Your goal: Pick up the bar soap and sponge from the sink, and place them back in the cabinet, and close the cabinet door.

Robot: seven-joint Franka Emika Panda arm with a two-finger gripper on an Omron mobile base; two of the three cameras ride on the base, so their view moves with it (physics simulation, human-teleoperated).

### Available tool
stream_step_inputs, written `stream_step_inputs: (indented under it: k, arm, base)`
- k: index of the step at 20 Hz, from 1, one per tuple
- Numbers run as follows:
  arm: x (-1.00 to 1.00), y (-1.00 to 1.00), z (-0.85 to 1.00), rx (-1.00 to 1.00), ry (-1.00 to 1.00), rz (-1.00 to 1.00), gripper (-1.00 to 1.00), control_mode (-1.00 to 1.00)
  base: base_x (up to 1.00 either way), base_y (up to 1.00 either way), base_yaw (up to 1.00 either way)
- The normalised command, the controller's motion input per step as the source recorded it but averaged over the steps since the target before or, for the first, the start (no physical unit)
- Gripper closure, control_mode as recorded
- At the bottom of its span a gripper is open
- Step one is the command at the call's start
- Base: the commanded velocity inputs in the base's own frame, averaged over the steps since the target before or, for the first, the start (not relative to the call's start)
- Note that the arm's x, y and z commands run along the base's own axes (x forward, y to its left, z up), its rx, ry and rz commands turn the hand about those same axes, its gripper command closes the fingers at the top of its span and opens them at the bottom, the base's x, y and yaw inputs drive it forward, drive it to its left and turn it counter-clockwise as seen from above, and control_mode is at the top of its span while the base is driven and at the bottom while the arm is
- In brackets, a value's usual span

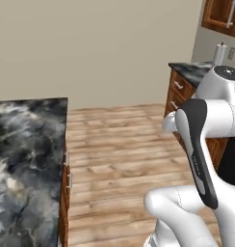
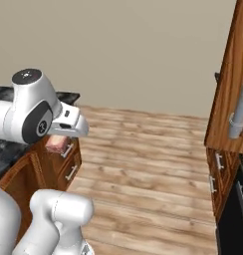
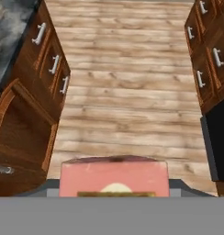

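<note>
- While carried over the wooden plank floor (image 3: 127,92), the pink rectangular soap bar (image 3: 114,176) sits clamped in the gripper (image 2: 58,142).
- Long axis crosswise to the fingers.
- Reddish-brown wall cabinet door (image 2: 228,99) lies off right.

Stretches below and ahead of the jaws: a light-brown wooden plank floor (image 3: 127,92), bare down the middle. Carries a row of reddish-brown wooden drawer cabinets with silver handles (image 3: 45,59) to the left of the jaws, and a matching row (image 3: 208,59) to the right. Bears, atop the left row, a dark grey-veined stone countertop (image 3: 8,32).
</note>
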Motion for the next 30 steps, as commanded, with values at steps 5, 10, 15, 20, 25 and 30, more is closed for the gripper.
stream_step_inputs:
  k: [5,10,15,20,25,30]
  arm:
    - [0.00,0.00,0.00,0.00,0.00,0.00,1.00,1.00]
    - [0.00,0.00,0.00,0.00,0.00,0.00,1.00,1.00]
    - [0.00,0.00,0.00,0.00,0.00,0.00,1.00,1.00]
    - [0.00,0.00,0.00,0.00,0.00,0.00,1.00,1.00]
    - [0.00,0.00,0.00,0.00,0.00,0.00,1.00,1.00]
    - [0.00,0.00,0.00,0.00,0.00,0.00,1.00,1.00]
  base:
    - [0.95,-0.11,-0.19]
    - [0.92,-0.10,-0.24]
    - [0.76,-0.16,-0.36]
    - [0.60,-0.17,-0.65]
    - [0.39,-0.23,-0.73]
    - [0.30,-0.25,-0.75]
